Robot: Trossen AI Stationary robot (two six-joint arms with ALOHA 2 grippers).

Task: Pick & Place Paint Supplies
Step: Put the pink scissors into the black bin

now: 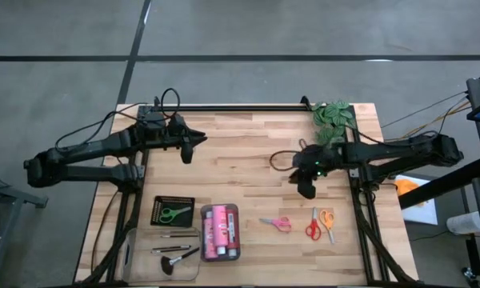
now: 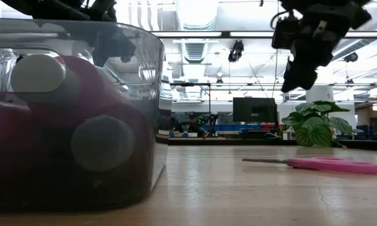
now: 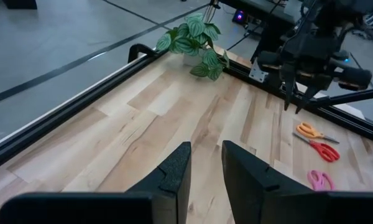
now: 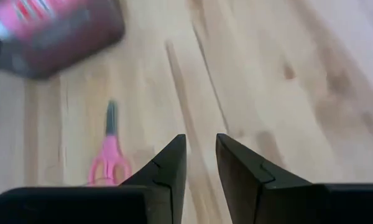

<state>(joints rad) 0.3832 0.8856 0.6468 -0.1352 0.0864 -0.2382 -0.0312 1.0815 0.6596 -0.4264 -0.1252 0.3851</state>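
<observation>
Three pink paint bottles [image 1: 220, 232] lie in a clear tray [image 1: 221, 210] near the front edge. To its left, thin dark brushes and a fluffy brush [image 1: 174, 254] lie in another clear tray, and green scissors [image 1: 171, 214] lie on a black tray [image 1: 157, 210]. Pink scissors [image 1: 276, 223], red scissors [image 1: 312, 228] and orange scissors [image 1: 327, 221] lie flat on the wood. My right gripper [image 1: 306, 190] hangs slightly open, tipped down above bare wood beyond the pink scissors [image 4: 107, 163]. My left gripper [image 3: 206, 146] waits slightly open at the far left, with nothing between its fingers.
A green leafy plant [image 1: 334, 118] stands at the far right corner, just behind my right arm. A black rail [image 1: 240, 107] runs along the far edge. Bare wood [image 1: 240, 160] stretches across the table's middle between the two arms.
</observation>
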